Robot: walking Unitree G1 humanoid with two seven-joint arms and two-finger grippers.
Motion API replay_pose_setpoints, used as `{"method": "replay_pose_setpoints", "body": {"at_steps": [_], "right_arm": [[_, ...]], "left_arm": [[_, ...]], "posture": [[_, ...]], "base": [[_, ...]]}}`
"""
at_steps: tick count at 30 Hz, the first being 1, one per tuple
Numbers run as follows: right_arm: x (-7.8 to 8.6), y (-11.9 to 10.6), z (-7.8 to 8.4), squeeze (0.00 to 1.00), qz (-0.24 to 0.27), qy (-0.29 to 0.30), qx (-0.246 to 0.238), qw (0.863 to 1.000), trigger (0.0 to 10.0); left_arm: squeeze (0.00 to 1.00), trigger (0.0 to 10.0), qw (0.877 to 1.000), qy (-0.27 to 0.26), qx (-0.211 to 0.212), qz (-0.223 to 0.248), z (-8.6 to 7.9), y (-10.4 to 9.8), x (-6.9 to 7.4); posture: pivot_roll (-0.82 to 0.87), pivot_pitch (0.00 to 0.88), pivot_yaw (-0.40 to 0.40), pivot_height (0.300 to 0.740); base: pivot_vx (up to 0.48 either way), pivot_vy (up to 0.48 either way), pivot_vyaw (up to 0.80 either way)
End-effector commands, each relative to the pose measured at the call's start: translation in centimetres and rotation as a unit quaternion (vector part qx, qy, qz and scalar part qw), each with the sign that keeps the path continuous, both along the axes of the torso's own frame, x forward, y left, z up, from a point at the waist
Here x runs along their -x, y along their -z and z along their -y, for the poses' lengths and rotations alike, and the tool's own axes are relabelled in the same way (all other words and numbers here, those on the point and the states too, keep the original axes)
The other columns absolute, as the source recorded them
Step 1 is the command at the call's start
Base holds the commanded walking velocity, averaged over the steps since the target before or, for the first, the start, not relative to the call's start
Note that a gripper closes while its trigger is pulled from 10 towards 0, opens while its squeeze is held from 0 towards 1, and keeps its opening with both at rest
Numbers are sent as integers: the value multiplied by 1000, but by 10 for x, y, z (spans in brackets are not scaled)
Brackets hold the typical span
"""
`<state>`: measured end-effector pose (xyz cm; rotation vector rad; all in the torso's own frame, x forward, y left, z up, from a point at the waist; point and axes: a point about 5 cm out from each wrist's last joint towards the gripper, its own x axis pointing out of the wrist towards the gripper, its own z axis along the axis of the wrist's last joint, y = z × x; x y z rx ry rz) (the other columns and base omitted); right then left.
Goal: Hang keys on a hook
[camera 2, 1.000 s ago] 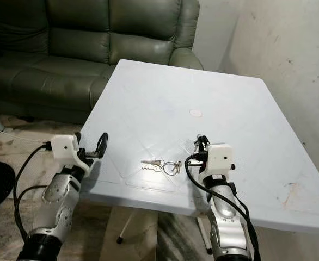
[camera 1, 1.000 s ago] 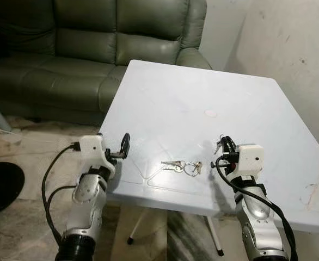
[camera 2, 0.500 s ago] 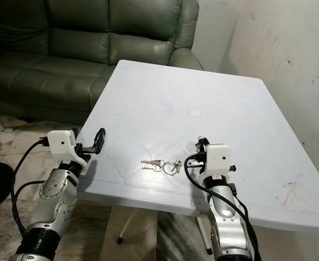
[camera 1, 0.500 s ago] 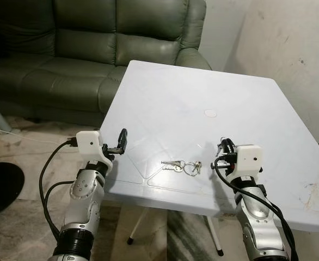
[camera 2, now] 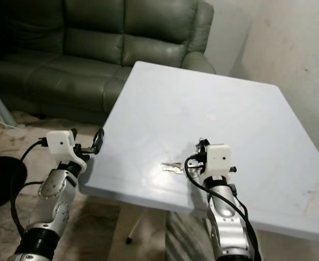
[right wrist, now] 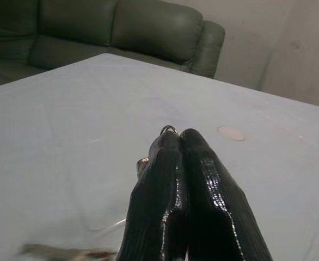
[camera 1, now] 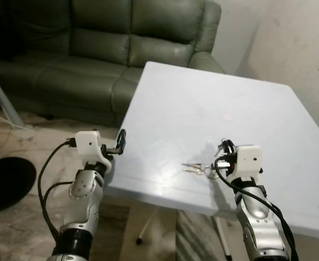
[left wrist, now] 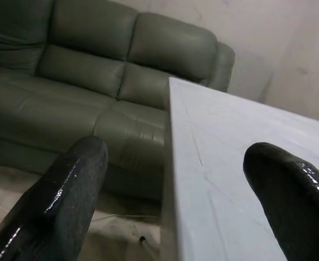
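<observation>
The small bunch of silver keys on a ring (camera 1: 195,169) lies on the pale white plastic table (camera 1: 203,114), just beside the right gripper (right wrist: 178,142), whose fingers are pressed together, possibly pinching a small ring. The left gripper (left wrist: 170,179) hovers at the table's edge, jaws apart.

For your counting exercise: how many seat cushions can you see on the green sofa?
2 seat cushions: one at the sofa's end by the table, by its armrest, and one beside it further from the table. More may lie beyond the picture's edge.
</observation>
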<state>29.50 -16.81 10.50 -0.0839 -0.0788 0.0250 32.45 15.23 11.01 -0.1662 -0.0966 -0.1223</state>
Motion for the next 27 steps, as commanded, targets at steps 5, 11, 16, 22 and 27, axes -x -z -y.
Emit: {"method": "replay_pose_setpoints", "body": {"at_steps": [5, 11, 16, 22, 27], "right_arm": [[1, -4, 4, 0, 1, 10, 3, 1000, 10000], [1, -3, 4, 0, -3, 12, 1, 1000, 10000], [1, -3, 4, 0, -5, 13, 0, 1000, 10000], [2, -3, 3, 0, -6, 14, -2, 1000, 10000], [2, -3, 3, 0, -7, 15, -2, 1000, 10000]], "left_arm": [[0, 10000, 1000, 7, 1, -5, 3, 0, -2], [0, 10000, 1000, 8, 4, -6, 3, 0, -2], [0, 10000, 1000, 8, 2, -6, 3, 1, -2], [0, 10000, 1000, 9, 5, -8, 3, 1, -2], [0, 10000, 1000, 7, 4, -7, 3, 1, -2]], "posture": [[34, 0, -106, 740], [33, 0, -105, 740], [32, 0, -103, 740], [32, 0, -103, 740], [32, 0, -103, 740]], "base": [[0, 425, -746], [0, 416, -781], [0, 371, -781], [0, 337, -781], [0, 259, -781]]}}
